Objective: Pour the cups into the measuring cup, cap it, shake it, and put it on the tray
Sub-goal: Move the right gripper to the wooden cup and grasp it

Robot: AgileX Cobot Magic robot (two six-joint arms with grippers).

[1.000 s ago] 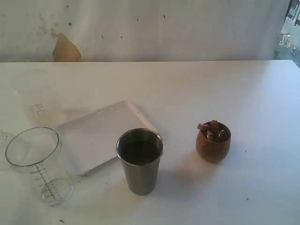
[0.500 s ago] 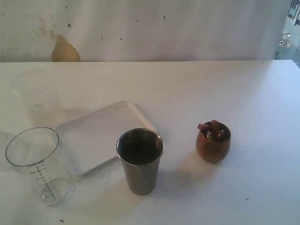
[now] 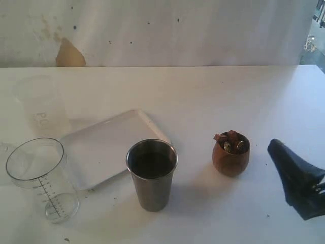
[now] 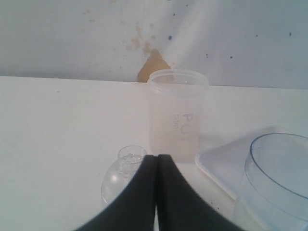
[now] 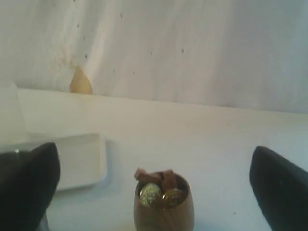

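Note:
The brown wooden cup (image 3: pixel 231 155) stands right of centre, filled with gold balls and brown pieces. The steel tumbler (image 3: pixel 151 175) stands in the middle front. At the front left is the clear measuring cup (image 3: pixel 40 178), upright and uncapped, beside the white tray (image 3: pixel 109 147). My right gripper (image 5: pixel 154 185) is open, its jaws wide on either side of the wooden cup (image 5: pixel 163 211) and not touching it. One black finger (image 3: pixel 294 175) of it shows right of that cup. My left gripper (image 4: pixel 155 159) is shut on nothing, near the measuring cup (image 4: pixel 276 183).
A frosted plastic cup (image 3: pixel 40 104) stands behind the measuring cup at the back left. A clear domed lid (image 4: pixel 120 173) lies on the table just past the left fingertips. The stained wall (image 3: pixel 68 53) closes off the table's far edge.
My right gripper's black finger has come into the exterior view at the lower right, close to the wooden cup. The cups and tray have not moved.

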